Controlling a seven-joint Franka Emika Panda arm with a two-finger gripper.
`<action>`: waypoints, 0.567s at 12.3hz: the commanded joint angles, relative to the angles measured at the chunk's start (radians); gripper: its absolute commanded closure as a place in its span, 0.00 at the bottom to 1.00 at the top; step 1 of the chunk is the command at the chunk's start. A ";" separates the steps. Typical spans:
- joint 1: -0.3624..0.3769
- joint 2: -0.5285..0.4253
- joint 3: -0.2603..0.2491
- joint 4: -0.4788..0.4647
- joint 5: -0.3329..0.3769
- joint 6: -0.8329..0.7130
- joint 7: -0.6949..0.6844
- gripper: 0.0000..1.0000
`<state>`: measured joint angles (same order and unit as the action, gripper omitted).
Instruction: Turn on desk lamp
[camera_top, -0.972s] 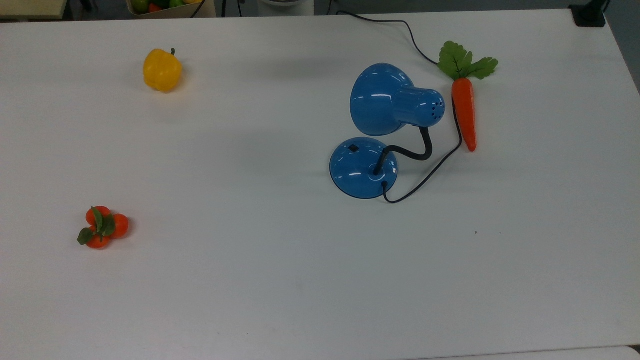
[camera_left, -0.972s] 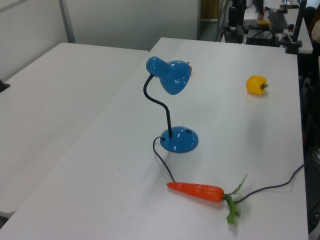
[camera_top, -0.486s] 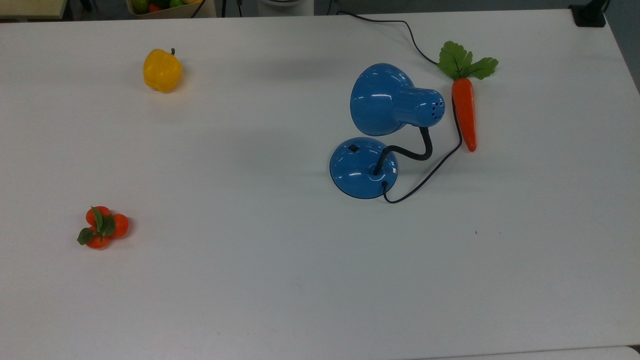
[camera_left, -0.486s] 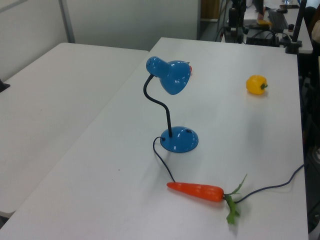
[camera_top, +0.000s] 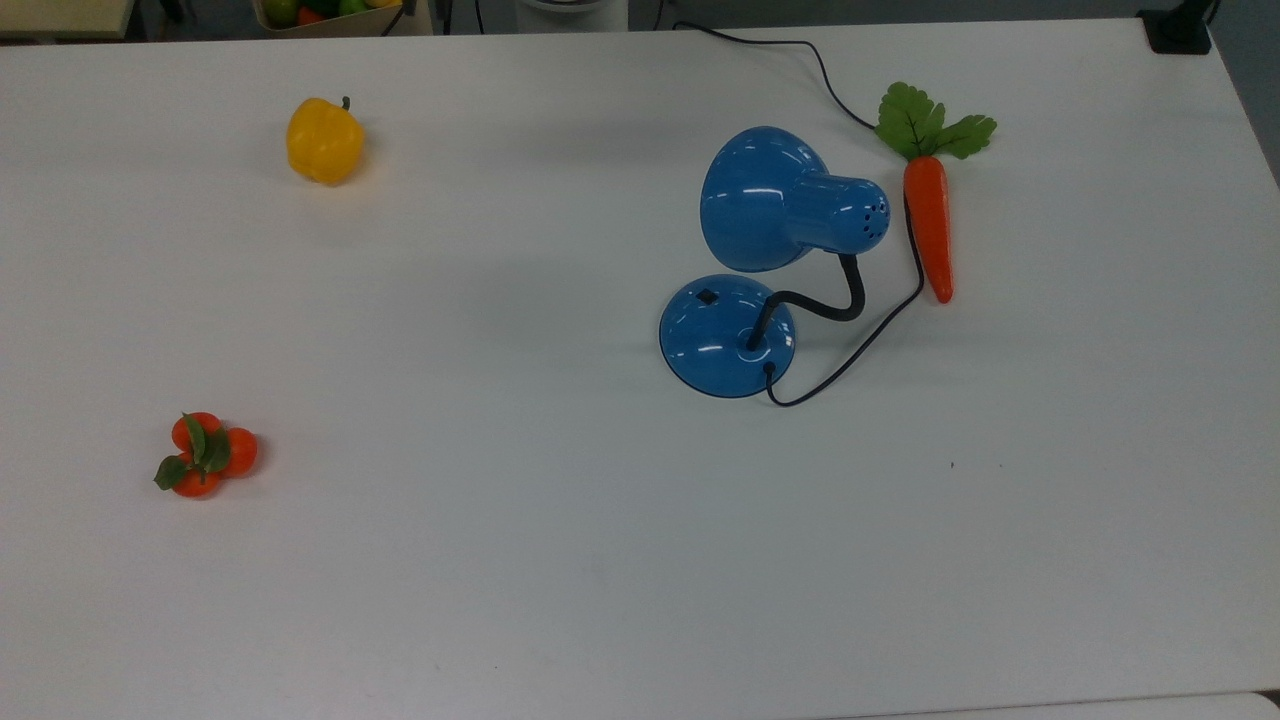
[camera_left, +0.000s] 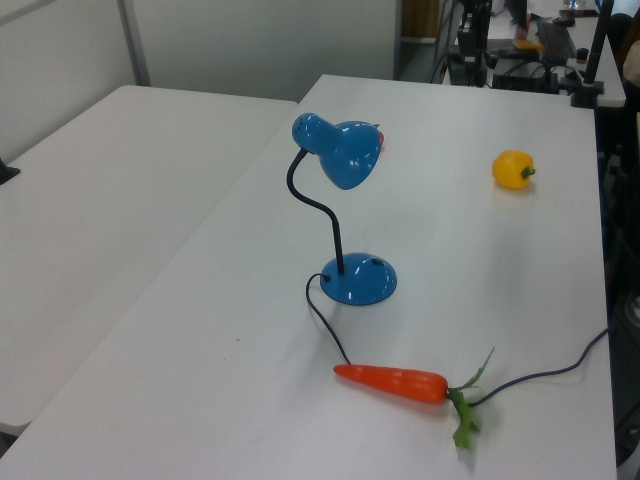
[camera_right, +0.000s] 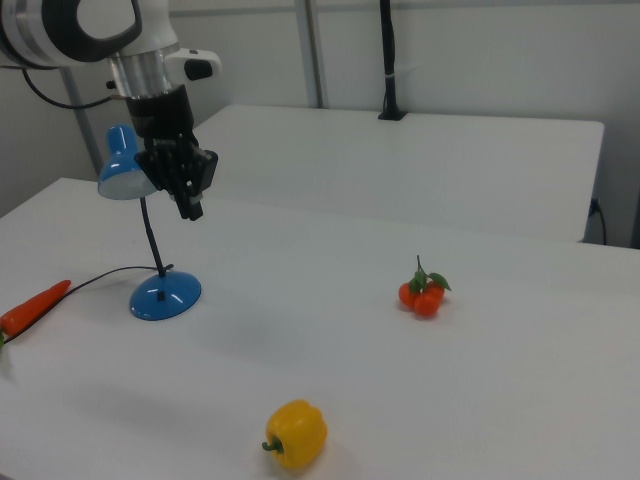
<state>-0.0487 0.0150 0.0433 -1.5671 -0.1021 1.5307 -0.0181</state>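
White table (camera_top: 520, 560), lamp (camera_top: 745, 260) standing toward the top view's right, carrot (camera_top: 928, 225) just beside it.
Gripper (camera_right: 190, 205) hangs above the table near the shade in the right view, fingers look narrow, holding nothing.

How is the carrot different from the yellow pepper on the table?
The carrot is long, tapered and orange with green leaves; the yellow pepper is squat, blocky and yellow with a short dark stem. The carrot lies beside the desk lamp, against its cord; the pepper sits alone, far off. Both rest on the white table.
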 joint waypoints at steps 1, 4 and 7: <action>0.003 -0.003 -0.005 -0.001 0.007 0.005 -0.009 1.00; 0.021 -0.004 0.003 -0.049 0.010 0.066 -0.009 1.00; 0.082 0.003 0.009 -0.138 0.028 0.187 -0.014 1.00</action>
<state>-0.0190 0.0250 0.0550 -1.6178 -0.0898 1.6145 -0.0198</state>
